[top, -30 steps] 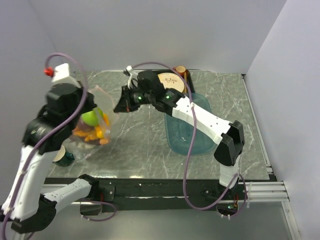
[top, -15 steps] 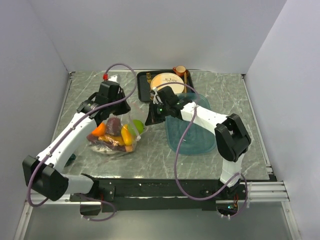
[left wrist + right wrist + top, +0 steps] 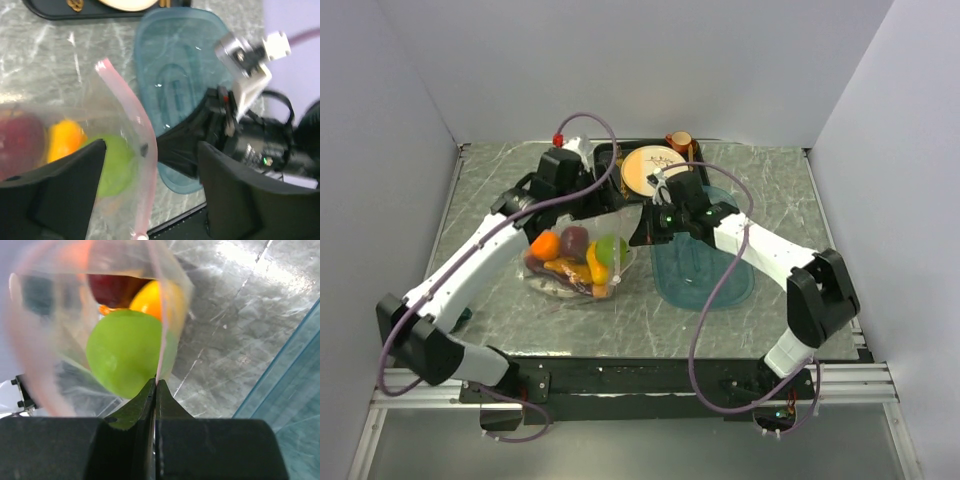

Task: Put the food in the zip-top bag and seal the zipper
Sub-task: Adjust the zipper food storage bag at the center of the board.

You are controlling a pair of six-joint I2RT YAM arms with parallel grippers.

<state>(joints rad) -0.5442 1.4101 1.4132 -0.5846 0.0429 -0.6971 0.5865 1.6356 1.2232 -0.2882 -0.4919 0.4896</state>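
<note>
— On the table [image 3: 770, 190], left of the tray [image 3: 680, 275], where's the bag [image 3: 570, 262]?
— Lying there, food [image 3: 576, 242] inside. The right gripper [image 3: 155, 385] pinches its zipper [image 3: 131, 102]; the left gripper [image 3: 151, 147] gapes open either side of that edge. Table shows between bag and near edge.

The red apple [image 3: 17, 145] is getting cut off by the left edge. The bag [image 3: 30, 355] is looking blurry. The plate [image 3: 125, 4] is running off the top edge.
</note>
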